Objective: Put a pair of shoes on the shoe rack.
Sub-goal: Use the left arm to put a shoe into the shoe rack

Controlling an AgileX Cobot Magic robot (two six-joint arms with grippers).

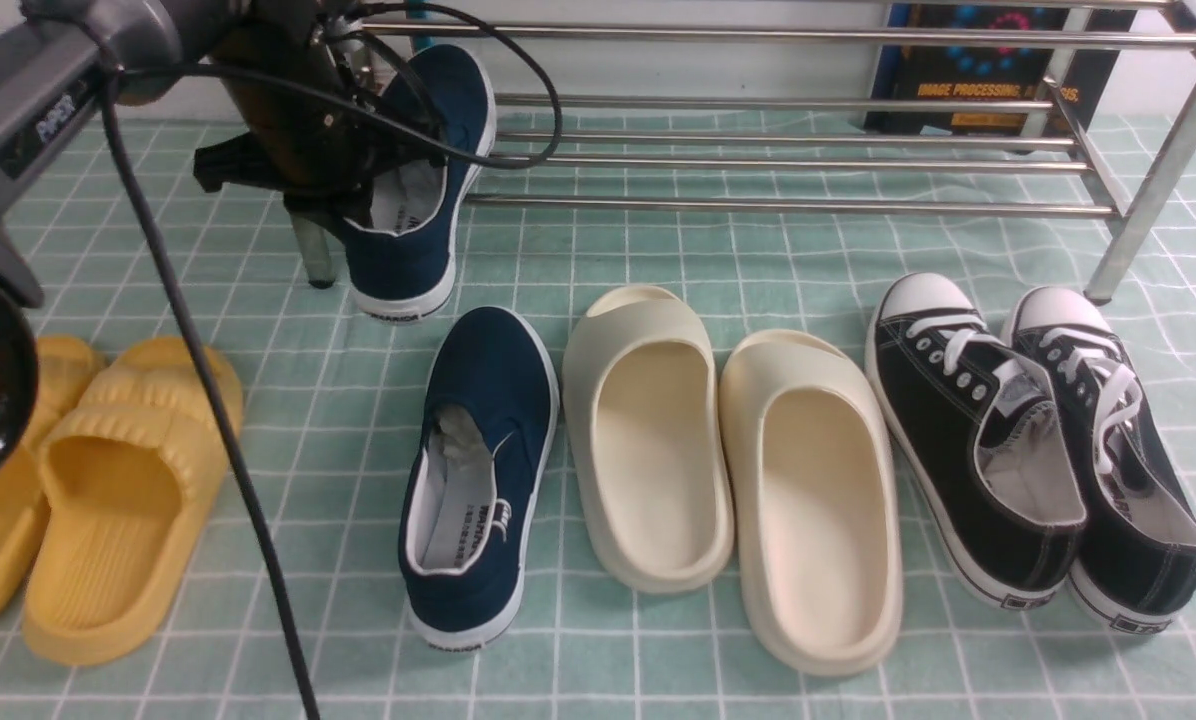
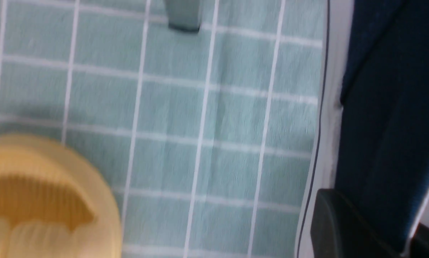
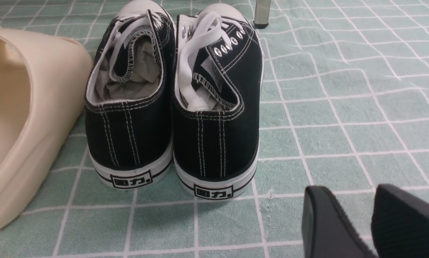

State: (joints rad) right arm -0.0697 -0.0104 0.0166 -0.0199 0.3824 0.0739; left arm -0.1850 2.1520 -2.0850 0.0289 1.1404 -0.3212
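One navy-blue shoe (image 1: 428,150) hangs tilted, toe up and heel down, at the left end of the chrome shoe rack (image 1: 788,207). Its toe reaches in over the lower bars. My left gripper (image 1: 363,205) is shut on its side wall at the opening. In the left wrist view one finger (image 2: 338,222) lies outside the navy canvas (image 2: 386,125) and the other inside against the white lining. The second navy shoe (image 1: 478,470) lies flat on the cloth, toe toward the rack. My right gripper (image 3: 370,200) hovers low on the heel side of the black sneakers, open, with only cloth between its fingers.
Cream slides (image 1: 728,470) lie right of the navy shoe on the cloth, black lace-up sneakers (image 1: 1038,450) further right, and yellow slides (image 1: 88,500) at the left. A rack leg (image 1: 313,250) stands beside the held shoe. A dark box (image 1: 988,60) stands behind the rack.
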